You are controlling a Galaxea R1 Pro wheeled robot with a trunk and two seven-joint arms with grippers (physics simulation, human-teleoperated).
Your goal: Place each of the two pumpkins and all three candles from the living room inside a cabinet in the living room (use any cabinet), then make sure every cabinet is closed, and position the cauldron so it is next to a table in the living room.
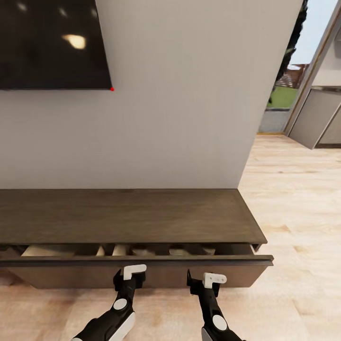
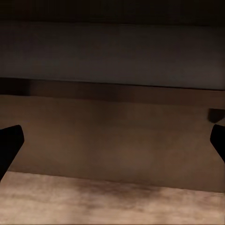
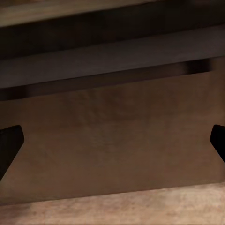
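At cabinet (image 1: pixel 128 222) drawer front, L gripper (image 1: pixel 129 277) & R gripper (image 1: pixel 204 280) spread wide, empty, TV (image 1: pixel 52 42) above.

No readable text, labels, brands, numbers or signs on any surface.

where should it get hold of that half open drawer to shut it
No handle shows on the drawer front, so push rather than pinch. Both grippers, left and right, face it from the room side; flat fingers on the panel, spread apart, would likely slide it into the cabinet squarely.
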